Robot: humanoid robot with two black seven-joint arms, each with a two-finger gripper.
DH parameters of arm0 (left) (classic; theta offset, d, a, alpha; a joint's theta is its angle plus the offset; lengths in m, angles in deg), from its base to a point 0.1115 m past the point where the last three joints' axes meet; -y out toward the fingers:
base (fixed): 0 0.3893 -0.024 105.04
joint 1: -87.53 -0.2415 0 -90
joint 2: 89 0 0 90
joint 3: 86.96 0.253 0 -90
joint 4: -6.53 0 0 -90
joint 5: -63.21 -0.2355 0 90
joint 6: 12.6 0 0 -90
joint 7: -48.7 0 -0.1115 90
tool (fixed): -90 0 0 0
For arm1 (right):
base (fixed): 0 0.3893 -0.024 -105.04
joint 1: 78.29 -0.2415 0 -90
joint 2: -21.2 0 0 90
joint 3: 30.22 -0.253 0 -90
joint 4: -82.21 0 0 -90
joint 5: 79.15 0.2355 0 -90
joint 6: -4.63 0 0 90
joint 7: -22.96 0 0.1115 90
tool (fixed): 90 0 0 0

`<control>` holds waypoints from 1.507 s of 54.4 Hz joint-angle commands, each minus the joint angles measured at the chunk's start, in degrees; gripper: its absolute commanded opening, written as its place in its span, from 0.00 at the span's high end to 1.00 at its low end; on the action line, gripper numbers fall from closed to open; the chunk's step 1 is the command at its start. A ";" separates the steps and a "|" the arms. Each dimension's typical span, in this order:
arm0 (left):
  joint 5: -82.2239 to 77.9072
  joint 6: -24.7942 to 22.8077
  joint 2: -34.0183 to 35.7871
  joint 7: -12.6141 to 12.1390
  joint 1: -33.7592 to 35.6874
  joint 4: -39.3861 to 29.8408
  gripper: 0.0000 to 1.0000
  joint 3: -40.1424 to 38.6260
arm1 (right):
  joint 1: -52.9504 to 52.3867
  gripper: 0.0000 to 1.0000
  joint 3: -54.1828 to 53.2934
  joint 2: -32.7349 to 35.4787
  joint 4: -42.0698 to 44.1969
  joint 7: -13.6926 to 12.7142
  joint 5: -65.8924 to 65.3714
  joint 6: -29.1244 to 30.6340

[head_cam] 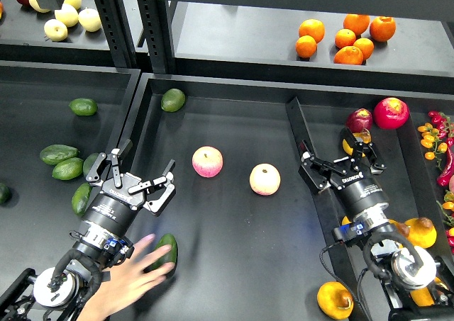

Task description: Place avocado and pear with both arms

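Fingers [112, 166] of left gripper [140, 177] spread apart, empty, above smooth dark avocado [167, 249] on matte black tray [234, 122], human hand [131, 275] touching it. Right gripper [342, 161] fingers apart near glossy golden pear [352, 145], partly blocked. Two pink-yellow apples [207, 161] between.

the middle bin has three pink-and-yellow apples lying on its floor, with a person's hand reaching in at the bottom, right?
Not quite: the head view shows two pink-and-yellow apples in the middle bin, not three, one apple to the left and the other apple to its right. The rest holds: a person's hand reaches in at the bottom, resting by the dark green avocado.
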 commanded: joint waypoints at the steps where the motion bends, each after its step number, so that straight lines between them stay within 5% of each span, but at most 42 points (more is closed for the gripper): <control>1: 0.00 0.01 0.00 -0.52 0.07 -0.21 0.00 0.03 | -0.20 0.00 0.02 0.00 -0.20 0.00 0.00 0.01; 82: -0.09 -0.17 0.00 0.00 -0.45 -0.65 0.00 -0.05 | 0.33 0.00 0.54 0.00 -0.20 0.00 -0.18 0.01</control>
